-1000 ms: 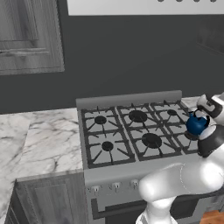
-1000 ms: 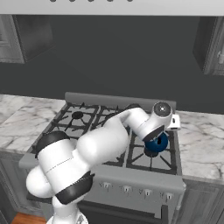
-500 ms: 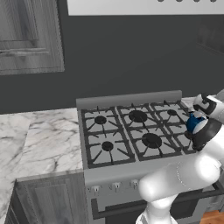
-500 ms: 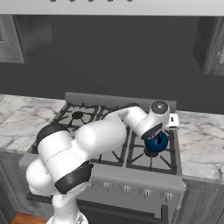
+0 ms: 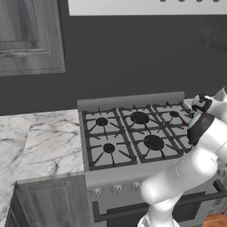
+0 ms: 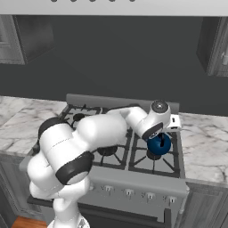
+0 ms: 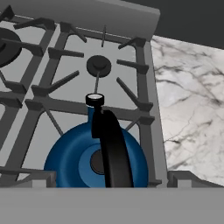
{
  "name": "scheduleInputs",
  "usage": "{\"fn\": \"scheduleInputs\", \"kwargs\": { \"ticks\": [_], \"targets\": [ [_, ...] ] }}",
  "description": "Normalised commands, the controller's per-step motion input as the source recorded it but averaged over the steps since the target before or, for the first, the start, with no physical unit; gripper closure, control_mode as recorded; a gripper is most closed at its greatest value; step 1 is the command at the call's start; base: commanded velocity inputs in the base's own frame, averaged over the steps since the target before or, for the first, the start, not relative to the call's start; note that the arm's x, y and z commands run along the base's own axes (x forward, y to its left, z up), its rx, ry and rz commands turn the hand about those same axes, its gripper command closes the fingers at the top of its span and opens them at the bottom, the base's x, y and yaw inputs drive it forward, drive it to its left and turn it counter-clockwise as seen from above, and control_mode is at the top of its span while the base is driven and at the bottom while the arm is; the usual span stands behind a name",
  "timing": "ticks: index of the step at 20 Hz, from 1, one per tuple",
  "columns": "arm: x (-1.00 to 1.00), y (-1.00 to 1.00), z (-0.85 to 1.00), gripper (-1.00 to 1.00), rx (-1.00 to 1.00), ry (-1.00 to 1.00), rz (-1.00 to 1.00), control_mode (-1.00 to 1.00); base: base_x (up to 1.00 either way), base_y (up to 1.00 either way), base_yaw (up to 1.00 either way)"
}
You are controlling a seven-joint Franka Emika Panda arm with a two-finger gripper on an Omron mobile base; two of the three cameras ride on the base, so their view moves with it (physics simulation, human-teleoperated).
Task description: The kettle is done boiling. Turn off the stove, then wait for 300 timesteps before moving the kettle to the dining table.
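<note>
I hover my gripper (image 6: 163,139), jaws wide open and holding nothing, just above the kettle (image 7: 94,159) on the stove (image 5: 133,133); next I should probably lower onto its black handle (image 7: 111,148) and close.

You see a glossy blue kettle (image 7: 83,162) with a smooth black handle (image 7: 113,153), a matt grey steel stove (image 5: 133,133) under matt black grates (image 7: 65,78), and polished white marble counter (image 7: 188,105) veined in grey.
</note>
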Motion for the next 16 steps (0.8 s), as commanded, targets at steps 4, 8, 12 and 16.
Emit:
{"fn": "scheduleInputs", "kwargs": {
  "ticks": [4,8,12,16],
  "targets": [
    [0.00,0.00,-0.06,1.00,0.00,0.01,0.00,-1.00,0.00,0.00,0.00],
    [0.00,0.00,-0.09,1.00,0.00,0.00,0.00,-1.00,0.00,0.00,0.00],
    [0.00,0.00,-0.04,1.00,0.00,0.00,0.00,-1.00,0.00,0.00,0.00],
    [0.00,0.00,-0.01,1.00,0.00,0.00,0.00,-1.00,0.00,0.00,0.00]
  ]
}}
